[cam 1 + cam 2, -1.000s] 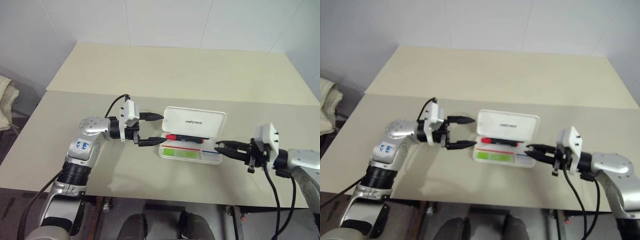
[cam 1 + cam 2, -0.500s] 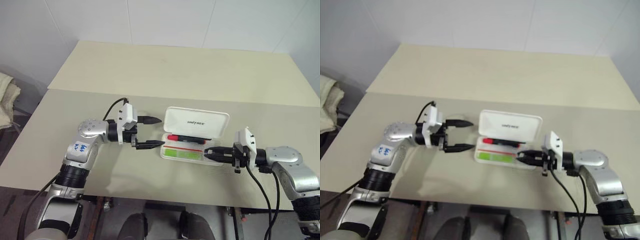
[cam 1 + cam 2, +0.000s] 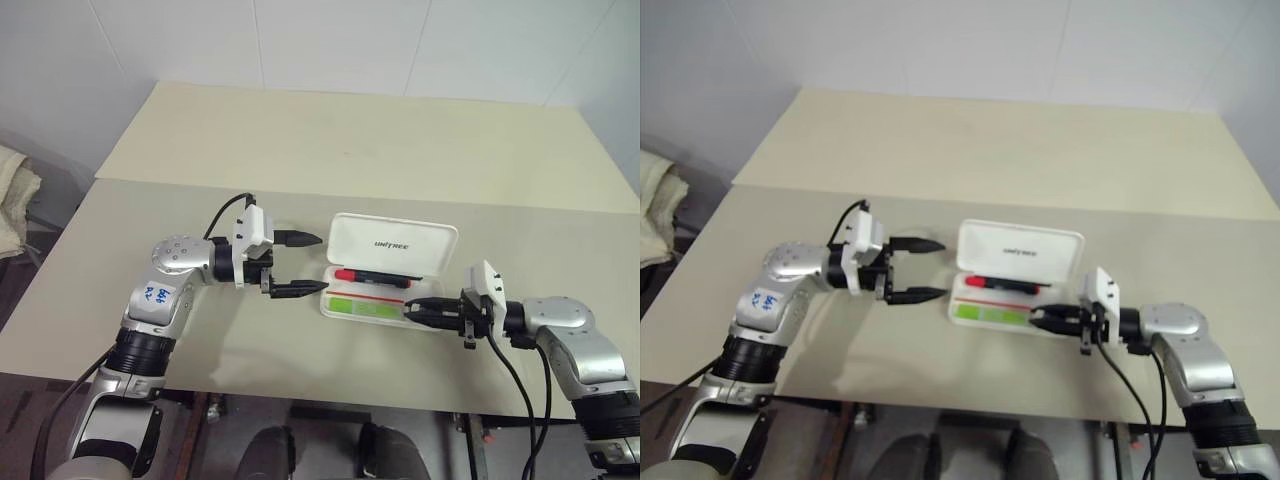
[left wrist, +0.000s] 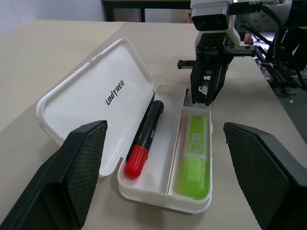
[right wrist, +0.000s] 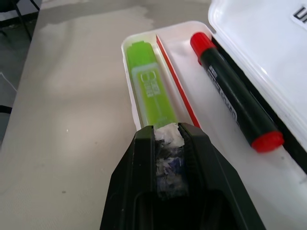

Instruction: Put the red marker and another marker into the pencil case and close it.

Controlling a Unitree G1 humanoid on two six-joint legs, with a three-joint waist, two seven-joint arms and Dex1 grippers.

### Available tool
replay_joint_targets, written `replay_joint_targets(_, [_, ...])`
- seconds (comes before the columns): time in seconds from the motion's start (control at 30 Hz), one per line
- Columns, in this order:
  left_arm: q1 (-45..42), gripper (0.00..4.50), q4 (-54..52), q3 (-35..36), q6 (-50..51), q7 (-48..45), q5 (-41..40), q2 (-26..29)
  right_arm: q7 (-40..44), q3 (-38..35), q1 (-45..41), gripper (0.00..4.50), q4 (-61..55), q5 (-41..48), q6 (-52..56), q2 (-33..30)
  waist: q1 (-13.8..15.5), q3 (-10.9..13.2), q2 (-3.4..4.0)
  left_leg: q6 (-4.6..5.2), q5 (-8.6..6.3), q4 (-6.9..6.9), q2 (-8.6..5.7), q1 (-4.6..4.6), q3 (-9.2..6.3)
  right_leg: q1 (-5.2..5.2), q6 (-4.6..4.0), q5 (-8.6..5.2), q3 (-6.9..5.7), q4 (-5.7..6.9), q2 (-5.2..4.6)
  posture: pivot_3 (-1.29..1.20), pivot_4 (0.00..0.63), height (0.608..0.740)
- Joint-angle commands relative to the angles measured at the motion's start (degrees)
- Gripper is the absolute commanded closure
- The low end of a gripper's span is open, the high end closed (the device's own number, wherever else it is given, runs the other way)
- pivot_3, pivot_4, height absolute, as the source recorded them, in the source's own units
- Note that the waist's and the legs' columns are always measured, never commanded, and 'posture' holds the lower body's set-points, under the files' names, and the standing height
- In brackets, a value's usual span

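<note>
The pencil case lies open on the beige surface, lid tilted back. Inside, the red marker sits in the compartment nearest the lid and the green highlighter in the front one. The right tool, pinched shut, rests its tips at the case's right end, possibly touching the rim. The left tool spreads wide, empty, just beside the case's left end.

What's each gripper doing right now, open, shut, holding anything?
Left gripper: open, empty, beside the pencil case.
Right gripper: shut, holding a small white-and-blue object, tips at the case's end by the green highlighter.
</note>
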Motion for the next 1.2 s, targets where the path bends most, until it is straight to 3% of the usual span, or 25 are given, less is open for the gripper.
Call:
replay_joint_targets(0.03, [-0.2,0.35,-1.7,1.2,-0.2,0.4,-0.7,0.3,1.8,0.1,-0.9,4.1,0.2,0.5,-1.0,0.1,0.0,0.0,0.0,0.0,0.0,0.0,0.0,0.0,0.0,0.0,0.0,0.0,0.0,0.0,0.0,0.0,0.15,0.74])
replay_joint_targets(0.07, [-0.2,0.35,-1.7,1.2,-0.1,0.5,-0.7,0.3,2.4,0.1,-1.0,3.34,0.1,0.9,-0.5,0.0,0.0,0.0,0.0,0.0,0.0,0.0,0.0,0.0,0.0,0.0,0.0,0.0,0.0,0.0,0.0,0.0,0.15,0.74])
replay_joint_targets(0.4, [0.1,0.35,-2.0,1.3,-0.4,1.1,-0.7,0.4,3.8,-0.6,-1.7,0.03,1.6,-1.8,-3.9,-1.3,0.0,0.0,0.0,0.0,0.0,0.0,0.0,0.0,0.0,0.0,0.0,0.0,0.0,0.0,0.0,0.0,0.15,0.74])
replay_joint_targets(0.73, [0.6,0.35,-2.1,1.8,-0.9,1.3,-1.0,0.4,1.0,-6.2,1.4,0.03,-7.8,3.4,-0.4,-3.2,0.1,0.0,0.0,0.0,0.0,0.0,0.01,0.0,0.0,0.0,0.0,0.0,-0.01,0.0,0.0,0.0,0.15,0.74])
replay_joint_targets(0.87, [1.8,0.35,-1.7,3.7,-1.3,-0.1,-2.2,1.7,0.1,-13.8,6.9,0.03,-14.6,8.2,2.6,-6.1,0.2,0.0,0.0,0.0,0.0,-0.01,0.0,-0.01,-0.02,0.0,0.0,0.0,-0.01,-0.02,-0.01,0.0,0.15,0.74])
replay_joint_targets(1.2, [3.3,0.35,2.8,5.8,-3.3,-2.9,-1.9,3.9,-1.4,-25.2,10.5,0.03,-11.5,8.7,1.6,-10.8,0.0,0.0,-0.03,-0.01,-0.01,-0.02,0.02,0.08,0.01,0.03,0.0,0.0,0.02,0.05,0.0,0.0,0.15,0.74])
